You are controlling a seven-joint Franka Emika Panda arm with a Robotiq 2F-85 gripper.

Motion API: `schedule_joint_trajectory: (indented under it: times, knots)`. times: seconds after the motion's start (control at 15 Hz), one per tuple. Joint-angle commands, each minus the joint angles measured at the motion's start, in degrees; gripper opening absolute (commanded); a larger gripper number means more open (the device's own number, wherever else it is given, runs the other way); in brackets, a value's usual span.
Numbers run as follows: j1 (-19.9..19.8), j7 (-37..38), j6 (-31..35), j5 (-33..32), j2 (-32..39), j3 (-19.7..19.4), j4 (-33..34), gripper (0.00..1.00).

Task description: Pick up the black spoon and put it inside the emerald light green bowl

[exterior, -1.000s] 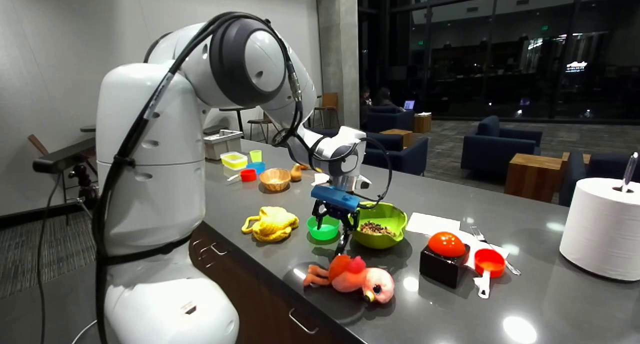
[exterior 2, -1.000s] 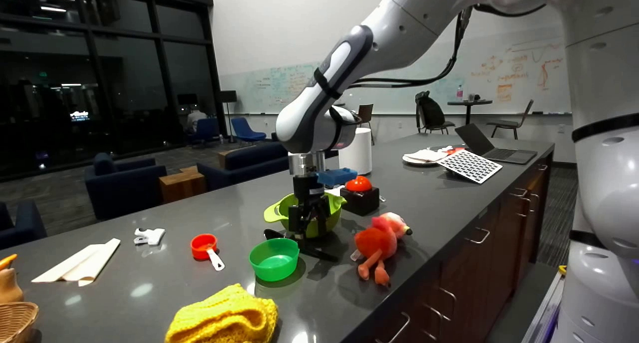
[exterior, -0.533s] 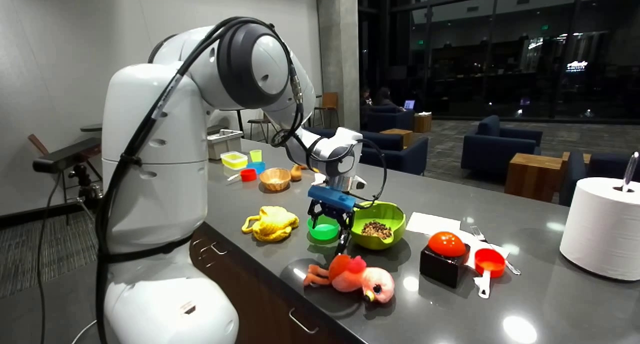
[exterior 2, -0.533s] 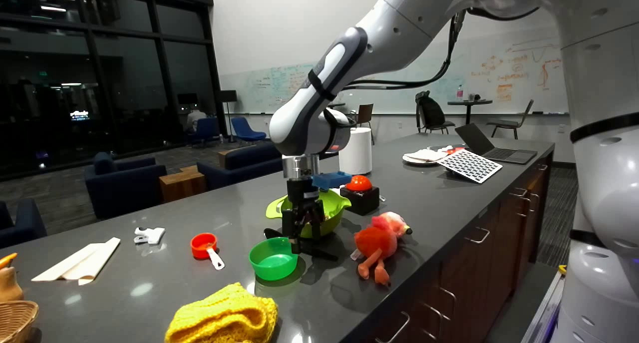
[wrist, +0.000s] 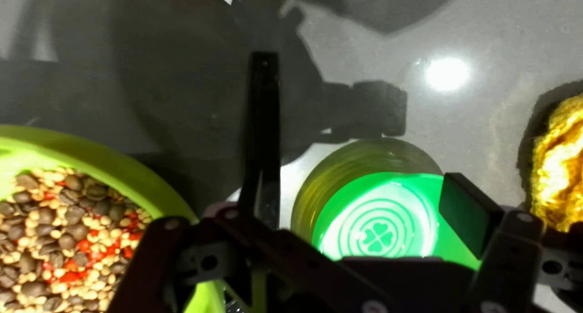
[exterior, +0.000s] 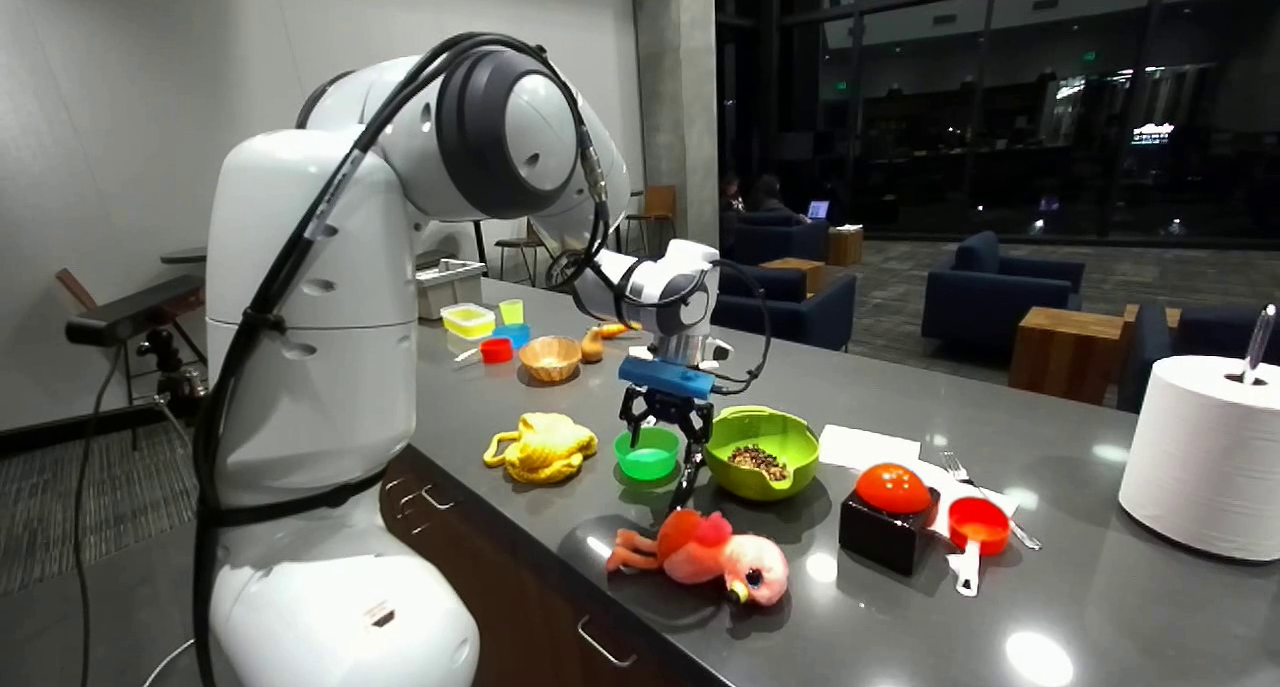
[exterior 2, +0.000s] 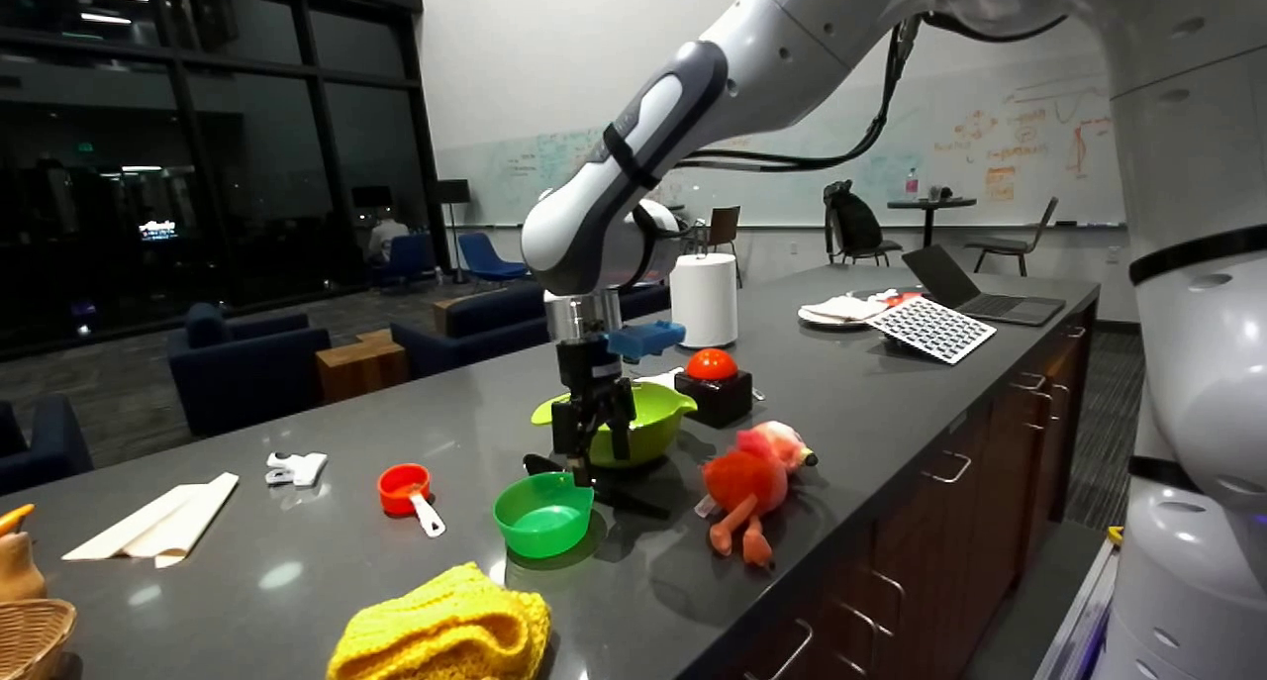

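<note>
The black spoon lies on the grey counter between the light green bowl and the vivid-green cup. Its handle shows in the wrist view [wrist: 265, 112] and both exterior views [exterior: 687, 485] [exterior 2: 635, 504]; my gripper hides part of it. The light green bowl [exterior: 745, 427] [exterior 2: 658, 418] [wrist: 136, 176] holds a mix of beans and seeds. My gripper [exterior: 665, 447] [exterior 2: 600, 464] is open, with nothing seen between its fingers. It is above the counter, over the spoon and beside the bowl, with the cup [exterior: 645, 459] [exterior 2: 544, 517] [wrist: 378, 217] below its right finger in the wrist view.
A pink flamingo plush [exterior: 715, 557] lies near the counter's front edge. A yellow knitted item [exterior: 540, 449] is beside the vivid-green cup. A black box with a red dome [exterior: 890, 527], a red measuring cup [exterior: 980, 527] and a paper roll [exterior: 1200, 457] stand past the bowl.
My gripper has shifted from the bowl toward the vivid-green cup and then risen a little. The bowl has shifted slightly away from the gripper. The spoon looks unmoved.
</note>
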Motion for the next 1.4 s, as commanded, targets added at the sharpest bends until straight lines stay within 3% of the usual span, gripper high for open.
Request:
schedule_joint_trajectory:
  times: [0.0,0.4,0.6,0.87,1.33]
  knots:
    - [1.70,7.15,-2.41,-2.27,-3.30,0.51,-0.45,1.00]
    - [4.45,22.57,0.36,-2.01,-9.75,1.49,-9.73,1.00]
    - [4.75,26.46,1.87,-2.45,-12.42,1.78,-15.50,1.00]
    - [3.86,24.24,1.99,-3.88,-12.81,1.39,-19.06,1.00]
    - [1.11,15.71,4.53,-6.84,-9.43,-1.04,-16.61,1.00]
